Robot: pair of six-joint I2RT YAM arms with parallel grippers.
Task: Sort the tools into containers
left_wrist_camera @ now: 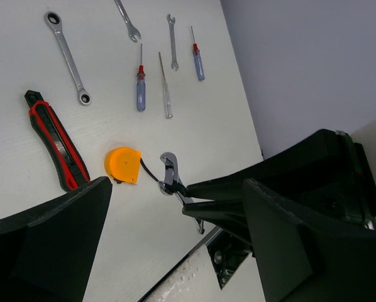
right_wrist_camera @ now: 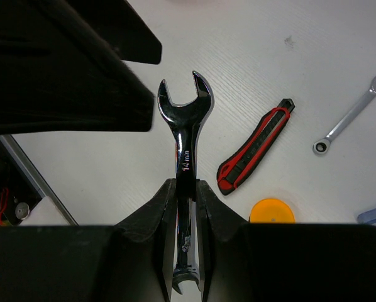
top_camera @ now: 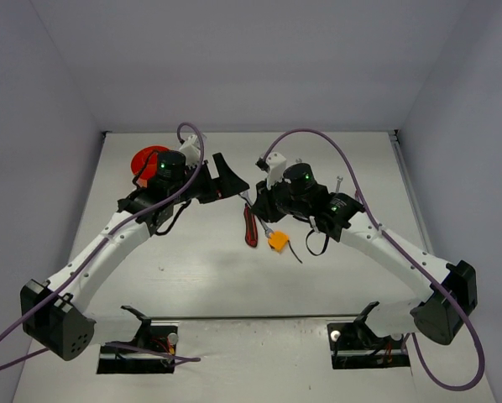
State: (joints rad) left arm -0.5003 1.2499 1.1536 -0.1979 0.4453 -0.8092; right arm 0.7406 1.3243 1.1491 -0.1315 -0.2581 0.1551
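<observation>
My right gripper [right_wrist_camera: 187, 186] is shut on the shank of a silver 14 mm wrench [right_wrist_camera: 184, 119], held above the table with its open end pointing away. My left gripper [left_wrist_camera: 175, 207] stands open, its fingers [left_wrist_camera: 56, 245] both short of the right gripper's tips and the wrench [left_wrist_camera: 169, 175], not touching it. In the top view both grippers meet mid-table: left [top_camera: 227, 179], right [top_camera: 253, 198]. The orange-red container [top_camera: 144, 159] sits at the back left, partly hidden by the left arm. A red-black tool [top_camera: 250, 227] and an orange tape measure [top_camera: 277, 241] lie below the grippers.
On the table lie a ratchet wrench [left_wrist_camera: 68, 56], two thin silver wrenches [left_wrist_camera: 128, 20] [left_wrist_camera: 171, 41], two blue-red screwdrivers [left_wrist_camera: 140, 88] [left_wrist_camera: 197, 60] and a thin silver tool [left_wrist_camera: 166, 88]. Grey walls close in the back and sides. The arm bases sit at the near edge.
</observation>
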